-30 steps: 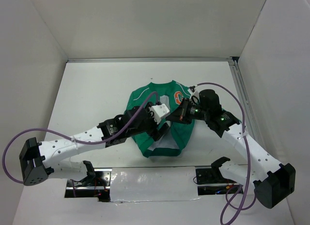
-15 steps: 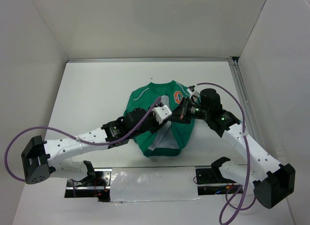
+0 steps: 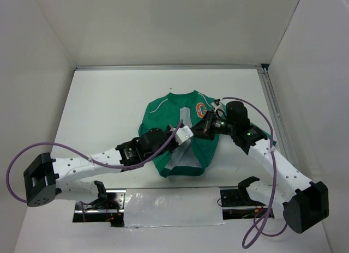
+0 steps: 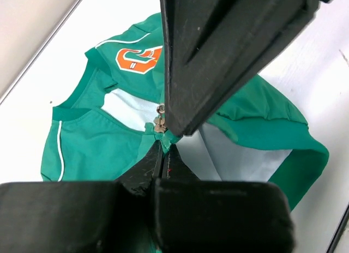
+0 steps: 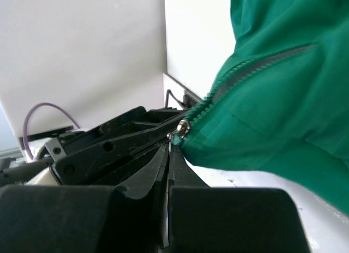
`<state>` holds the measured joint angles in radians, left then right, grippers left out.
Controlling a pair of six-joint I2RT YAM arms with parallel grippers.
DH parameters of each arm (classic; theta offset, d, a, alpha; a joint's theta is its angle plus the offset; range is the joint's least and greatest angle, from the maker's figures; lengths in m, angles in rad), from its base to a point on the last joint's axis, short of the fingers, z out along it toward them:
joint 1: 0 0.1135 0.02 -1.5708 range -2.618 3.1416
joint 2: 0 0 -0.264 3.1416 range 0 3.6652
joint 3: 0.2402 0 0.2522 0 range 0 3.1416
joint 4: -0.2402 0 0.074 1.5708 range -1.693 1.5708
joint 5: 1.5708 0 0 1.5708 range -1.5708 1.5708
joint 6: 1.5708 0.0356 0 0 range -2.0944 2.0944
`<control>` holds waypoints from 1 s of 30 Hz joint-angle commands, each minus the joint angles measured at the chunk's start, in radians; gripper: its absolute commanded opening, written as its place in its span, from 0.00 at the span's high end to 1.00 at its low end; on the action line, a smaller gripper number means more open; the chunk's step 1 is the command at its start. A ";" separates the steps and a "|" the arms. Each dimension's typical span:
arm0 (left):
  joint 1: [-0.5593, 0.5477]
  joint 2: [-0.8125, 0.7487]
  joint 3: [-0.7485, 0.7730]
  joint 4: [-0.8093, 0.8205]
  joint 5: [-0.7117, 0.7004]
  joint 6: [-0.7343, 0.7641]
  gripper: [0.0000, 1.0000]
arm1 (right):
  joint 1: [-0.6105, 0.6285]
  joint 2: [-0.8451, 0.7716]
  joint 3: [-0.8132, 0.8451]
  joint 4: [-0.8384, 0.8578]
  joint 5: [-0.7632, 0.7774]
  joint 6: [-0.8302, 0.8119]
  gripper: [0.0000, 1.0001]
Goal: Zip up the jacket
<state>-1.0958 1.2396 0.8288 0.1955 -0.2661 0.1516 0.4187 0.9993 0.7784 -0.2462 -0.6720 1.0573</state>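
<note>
The green jacket lies near the middle of the white tabletop. Its front is partly open, with the white lining showing at the near hem and the orange "G" patch facing up. The 2 arms meet over the opening. The left gripper has its jaws closed, pinching green fabric just below the metal zipper slider. The right gripper has its jaws closed on the jacket's edge at the slider, with the zipper teeth running up and away from it.
</note>
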 commanded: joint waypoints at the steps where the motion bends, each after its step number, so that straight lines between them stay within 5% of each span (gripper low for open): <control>1: -0.036 -0.046 -0.022 0.076 0.010 0.037 1.00 | -0.075 0.015 -0.043 0.186 -0.030 0.116 1.00; 7: -0.049 -0.037 -0.072 0.157 -0.024 0.080 1.00 | -0.104 0.041 0.036 0.036 -0.127 0.032 1.00; 20: -0.139 -0.081 -0.083 0.216 0.013 0.135 1.00 | -0.083 0.197 0.171 -0.182 0.246 -0.256 1.00; 30: -0.139 -0.262 -0.114 0.190 0.185 0.105 1.00 | 0.002 0.236 0.140 -0.073 0.511 -0.338 1.00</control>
<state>-1.1774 1.0935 0.6918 0.2276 -0.2615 0.2626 0.4610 1.1919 0.9108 -0.4175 -0.6090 0.8452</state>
